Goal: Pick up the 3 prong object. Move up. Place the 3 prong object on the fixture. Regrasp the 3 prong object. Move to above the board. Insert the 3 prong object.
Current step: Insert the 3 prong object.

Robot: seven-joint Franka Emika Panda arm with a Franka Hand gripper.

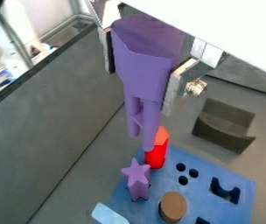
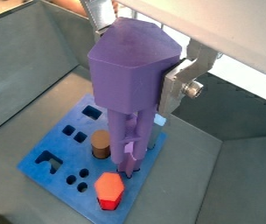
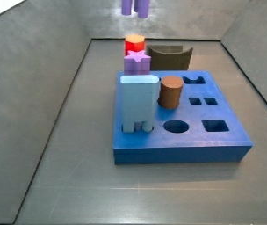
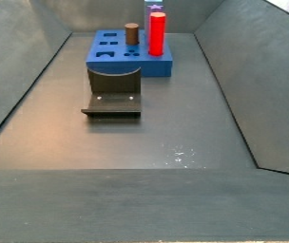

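3 prong object (image 2: 129, 83) | clamped in end effector (image 2: 142, 74) | high above board (image 2: 88, 162)

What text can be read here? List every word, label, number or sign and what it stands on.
None: no readable text in any view.
The board, the fixture and the 3 prong object are plain, unmarked surfaces.
The end effector, shut on the 3 prong object and raised over the board, shows no label either.
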